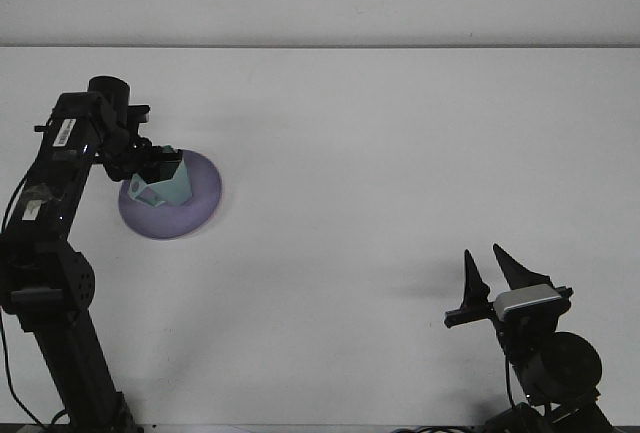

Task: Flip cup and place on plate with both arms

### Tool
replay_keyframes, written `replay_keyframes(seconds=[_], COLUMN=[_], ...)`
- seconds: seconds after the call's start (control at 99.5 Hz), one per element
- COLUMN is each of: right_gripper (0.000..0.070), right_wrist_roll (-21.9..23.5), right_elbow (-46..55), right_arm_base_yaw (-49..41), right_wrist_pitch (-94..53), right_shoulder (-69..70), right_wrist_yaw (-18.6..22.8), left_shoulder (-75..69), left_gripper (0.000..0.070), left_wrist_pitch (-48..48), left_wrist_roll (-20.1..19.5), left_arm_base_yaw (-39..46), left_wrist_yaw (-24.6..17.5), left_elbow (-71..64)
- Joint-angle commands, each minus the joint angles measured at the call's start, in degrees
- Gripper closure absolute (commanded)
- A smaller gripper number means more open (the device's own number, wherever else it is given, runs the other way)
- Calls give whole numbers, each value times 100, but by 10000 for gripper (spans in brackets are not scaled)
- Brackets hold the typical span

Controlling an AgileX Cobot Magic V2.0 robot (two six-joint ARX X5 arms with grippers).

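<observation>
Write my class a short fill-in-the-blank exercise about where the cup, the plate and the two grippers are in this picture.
1. The left gripper holds a pale green ____.
2. The cup is over a plate whose colour is ____.
3. The right gripper holds nothing and its fingers are ____.
4. The plate lies on the ____ half of the table.

Missing words: cup; purple; open; left
</observation>
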State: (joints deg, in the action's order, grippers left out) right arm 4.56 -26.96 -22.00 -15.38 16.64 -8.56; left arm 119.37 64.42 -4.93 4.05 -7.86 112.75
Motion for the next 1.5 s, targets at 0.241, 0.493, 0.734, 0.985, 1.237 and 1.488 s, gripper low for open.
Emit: replay_keyframes(seconds=[0.241, 0.493, 0.734, 0.985, 1.237, 1.488], right_gripper=[391, 391, 391, 391, 391, 391], right_wrist_roll=[-11, -11, -13, -13, -11, -11], right_elbow=[-44, -44, -44, -44, -44, -44], right_arm_base_yaw=[-11, -11, -11, -11, -11, -11], right_wrist_pitch=[42, 57, 63, 52, 39, 37], right_shoulder=[28, 28, 28, 28, 28, 28], right_wrist_yaw=[13, 13, 13, 13, 15, 13], left_shoulder=[175, 214, 400, 330, -634, -2124], left_gripper=[687, 687, 664, 103, 103, 218], left_wrist_pitch=[9, -9, -9, 33, 144, -7], left_wrist_roll=[2, -2, 0, 133, 109, 260], left_arm_base_yaw=[11, 11, 11, 11, 46, 153], left_wrist_yaw=[-20, -20, -20, -22, -22, -22], left_elbow=[138, 129, 129, 160, 271, 271])
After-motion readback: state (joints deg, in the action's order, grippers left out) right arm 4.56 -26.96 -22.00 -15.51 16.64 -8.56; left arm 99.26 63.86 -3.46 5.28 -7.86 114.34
